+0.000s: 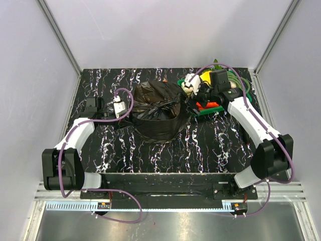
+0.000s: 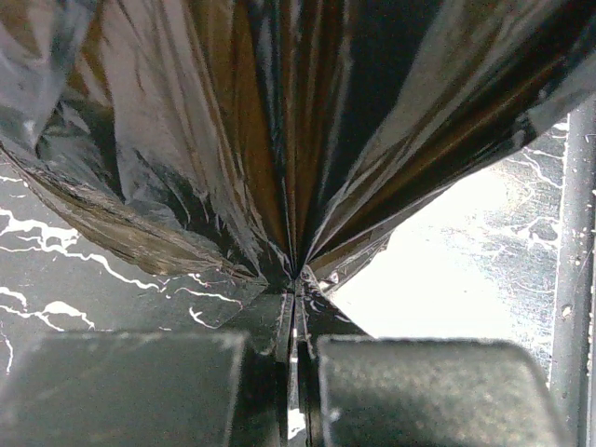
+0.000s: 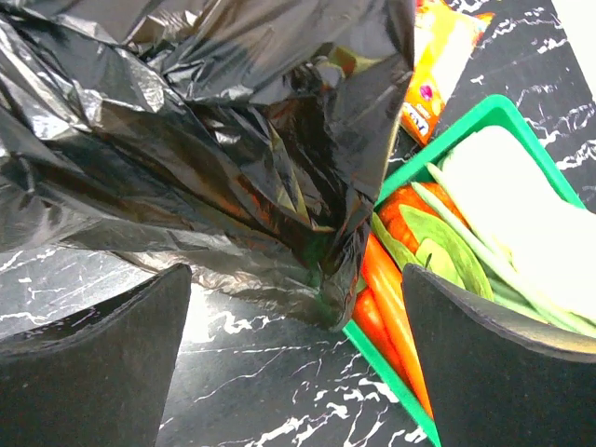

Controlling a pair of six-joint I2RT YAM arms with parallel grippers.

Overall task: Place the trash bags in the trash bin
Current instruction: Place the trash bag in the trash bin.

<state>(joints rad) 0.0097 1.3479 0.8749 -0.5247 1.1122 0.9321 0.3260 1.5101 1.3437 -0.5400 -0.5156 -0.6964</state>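
A large glossy black trash bag [image 1: 158, 113] stands with its mouth open at the top in the middle of the table. No cream trash bin shows; it is hidden or out of view. My left gripper [image 1: 124, 110] is at the bag's left edge. In the left wrist view it [image 2: 296, 312] is shut on a gathered fold of the bag [image 2: 279, 140], which fans out taut from the jaws. My right gripper [image 1: 193, 99] is at the bag's right edge. In the right wrist view it [image 3: 296, 270] is open, with a hanging corner of the bag [image 3: 186, 112] between its fingers, not clamped.
A green vegetable tray [image 1: 216, 107] sits right behind the bag's right side, its rim [image 3: 396, 372] under my right gripper, with carrots [image 3: 386, 289] and green vegetables inside. An orange snack wrapper [image 3: 438, 65] lies beyond it. Walls enclose the black marbled table [image 1: 210, 145].
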